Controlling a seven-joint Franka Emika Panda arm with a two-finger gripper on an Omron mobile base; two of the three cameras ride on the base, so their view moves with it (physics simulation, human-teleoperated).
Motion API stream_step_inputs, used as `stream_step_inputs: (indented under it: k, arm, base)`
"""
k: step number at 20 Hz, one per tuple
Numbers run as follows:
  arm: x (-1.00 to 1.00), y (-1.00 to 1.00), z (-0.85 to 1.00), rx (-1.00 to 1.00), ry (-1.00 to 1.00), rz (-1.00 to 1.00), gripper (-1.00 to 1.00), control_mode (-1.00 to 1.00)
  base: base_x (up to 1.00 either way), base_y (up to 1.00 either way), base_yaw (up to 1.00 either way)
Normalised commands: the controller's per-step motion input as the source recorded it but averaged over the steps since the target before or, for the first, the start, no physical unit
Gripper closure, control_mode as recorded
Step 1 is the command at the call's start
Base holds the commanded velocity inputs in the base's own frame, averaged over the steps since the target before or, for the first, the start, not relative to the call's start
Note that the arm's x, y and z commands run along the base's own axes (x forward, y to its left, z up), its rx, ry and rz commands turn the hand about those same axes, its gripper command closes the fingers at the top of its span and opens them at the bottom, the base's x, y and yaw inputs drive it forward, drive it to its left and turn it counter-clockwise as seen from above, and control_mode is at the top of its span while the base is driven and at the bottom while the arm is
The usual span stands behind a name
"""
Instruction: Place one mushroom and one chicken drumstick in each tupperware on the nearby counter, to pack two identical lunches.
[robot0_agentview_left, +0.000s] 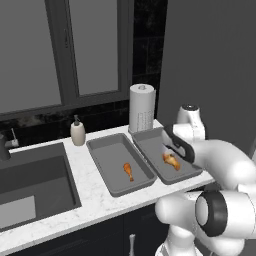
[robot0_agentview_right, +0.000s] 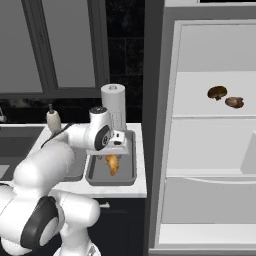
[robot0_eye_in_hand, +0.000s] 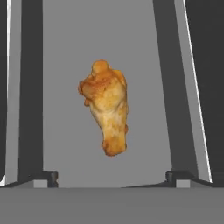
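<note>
Since my gripper (robot0_eye_in_hand: 112, 177) has its fingers spread wide over the drumstick (robot0_eye_in_hand: 108, 109), I'd guess it's light, greasy-slick, best pinched across the meaty end.

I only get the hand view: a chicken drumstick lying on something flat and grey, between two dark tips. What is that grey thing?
Observer: It is the floor of the right tupperware, one of two grey ones standing side by side on the counter.
Visitor: Is there anything in the other one?
Observer: Yes, the left tupperware holds a second drumstick.
Visitor: And where are the mushrooms?
Observer: Neither is packed yet. Two mushrooms lie on a shelf of the open fridge, to the right of the counter.
</note>
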Motion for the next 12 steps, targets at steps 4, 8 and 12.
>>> stream_step_inputs:
  k: [4,8,12]
  arm:
    - [-0.83,0.01,0.75,0.01,-0.11,0.00,-1.00,-1.00]
    - [-1.00,0.04,0.39,0.04,-0.07,-0.02,-1.00,-1.00]
    - [-0.90,0.15,0.28,0.04,-0.04,-0.03,-1.00,-1.00]
  base:
    - [0.00,0.00,0.00]
    - [0.00,0.00,0.00]
    - [0.00,0.00,0.00]
